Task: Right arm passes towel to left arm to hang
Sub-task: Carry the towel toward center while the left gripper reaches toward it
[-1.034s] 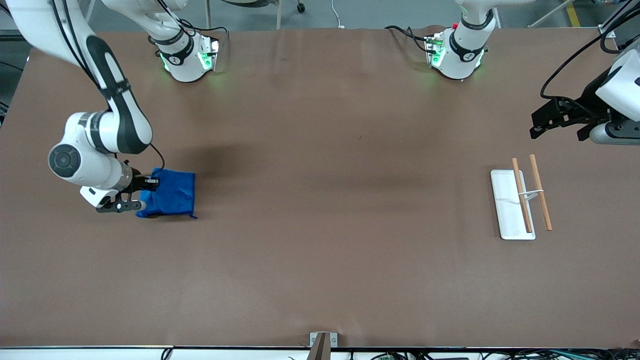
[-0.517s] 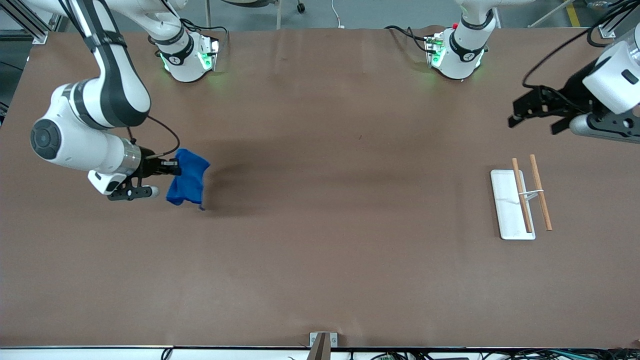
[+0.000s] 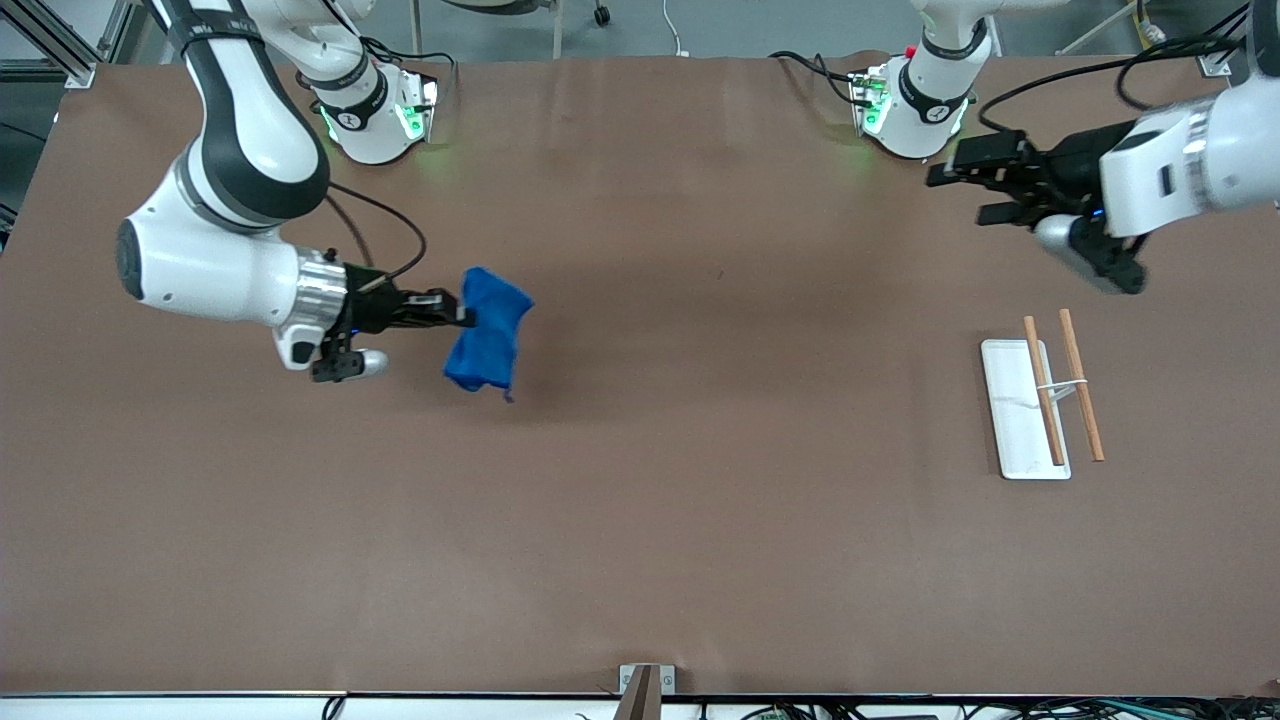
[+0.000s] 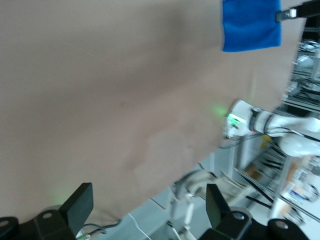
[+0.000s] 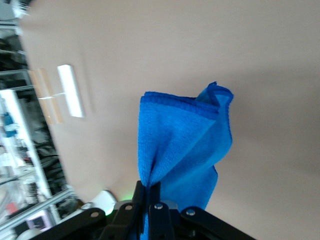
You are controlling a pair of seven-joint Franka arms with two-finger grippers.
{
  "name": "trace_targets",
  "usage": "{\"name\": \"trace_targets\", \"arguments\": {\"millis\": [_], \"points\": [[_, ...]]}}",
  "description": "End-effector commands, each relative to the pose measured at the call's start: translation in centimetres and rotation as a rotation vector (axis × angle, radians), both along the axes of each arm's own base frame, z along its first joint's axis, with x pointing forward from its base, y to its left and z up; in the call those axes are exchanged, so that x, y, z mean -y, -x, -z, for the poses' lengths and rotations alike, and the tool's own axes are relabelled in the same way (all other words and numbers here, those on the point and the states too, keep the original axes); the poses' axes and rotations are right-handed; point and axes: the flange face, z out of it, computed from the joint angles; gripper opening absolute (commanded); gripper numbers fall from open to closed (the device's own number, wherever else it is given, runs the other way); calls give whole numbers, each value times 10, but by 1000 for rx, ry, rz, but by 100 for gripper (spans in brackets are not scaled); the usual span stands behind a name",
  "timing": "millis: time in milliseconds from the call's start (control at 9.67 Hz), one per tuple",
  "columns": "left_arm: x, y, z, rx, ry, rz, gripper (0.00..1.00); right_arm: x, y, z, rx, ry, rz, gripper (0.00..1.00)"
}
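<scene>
**Towel in the air, handover not yet made**

The right gripper is clamped tight on one edge of the towel and carries it clear of the table, over the part toward the right arm's end. On the front view's clock face, the towel sits at about 9 o'clock from the table's middle. The left gripper hangs over the table near its own base, at about 2 o'clock, with its jaws spread wide and nothing between them. The two grippers are well apart.

To do the pass well, the right arm should bring the towel to the middle and present a free edge, with the cloth hanging slack below the pinch. The left gripper should then come in level and close on an edge away from the right fingers, so the two do not collide. The right gripper should let go only once the left grip is firm. A grip near a top corner would probably let the cloth drape evenly over the rack, which stands at about 3 o'clock, toward the left arm's end.

The towel is bright royal blue and soft, with a fine knitted texture. It is bunched at the pinch and hangs in loose folds, partly doubled over. A short thread trails from its lowest corner.
</scene>
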Motion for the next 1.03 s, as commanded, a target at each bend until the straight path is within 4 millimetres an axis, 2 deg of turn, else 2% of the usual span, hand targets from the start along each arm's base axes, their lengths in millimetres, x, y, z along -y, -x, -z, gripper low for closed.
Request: {"name": "trace_targets", "arguments": {"millis": [0, 207, 414, 724, 931], "points": [[9, 16, 63, -112, 195, 24, 100, -54, 17, -17, -17, -161, 59, 0], [18, 28, 111, -159, 323, -14, 100, -110, 41, -30, -28, -331, 100, 0], [25, 41, 158, -177, 493, -112, 100, -144, 60, -36, -19, -466, 136, 0], [44, 45, 188, -187, 619, -285, 99, -181, 81, -32, -42, -736, 226, 0], [60, 51, 202, -170, 698, -395, 99, -207, 92, -7, -10, -840, 268, 0]]}}
